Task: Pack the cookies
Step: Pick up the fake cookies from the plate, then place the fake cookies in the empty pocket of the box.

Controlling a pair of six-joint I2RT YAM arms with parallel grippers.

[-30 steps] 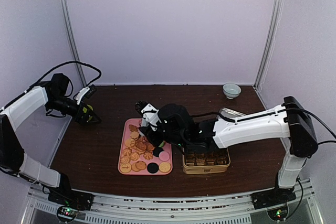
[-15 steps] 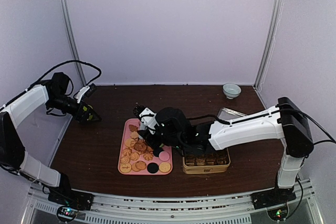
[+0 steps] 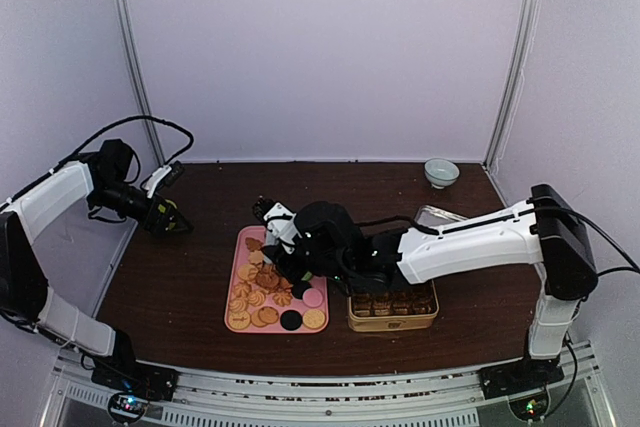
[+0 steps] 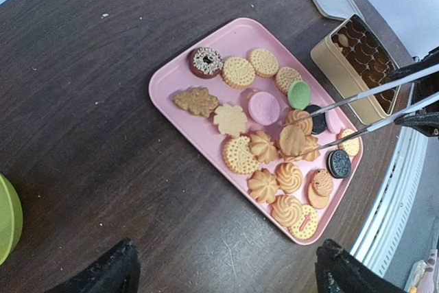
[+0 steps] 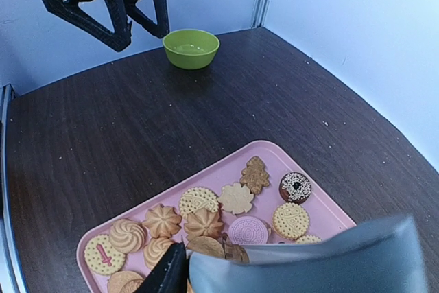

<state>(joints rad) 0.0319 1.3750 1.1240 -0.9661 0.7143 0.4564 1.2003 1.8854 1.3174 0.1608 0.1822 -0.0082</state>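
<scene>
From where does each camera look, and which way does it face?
Top external: high behind the bases, looking down on the table; left arm and right arm show.
Left wrist: above the table's left side, looking down at the pink tray, cookies and tongs; its fingertips show below.
Right wrist: low over the tray, facing the green bowl and the left gripper; a blurred grey shape shows.
Shared: both wrist views show tray and bowl.

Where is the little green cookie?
In the left wrist view, the green cookie lies on the pink tray, on the side nearest the gold tin, between the big pink cookie and a black cookie.
</scene>
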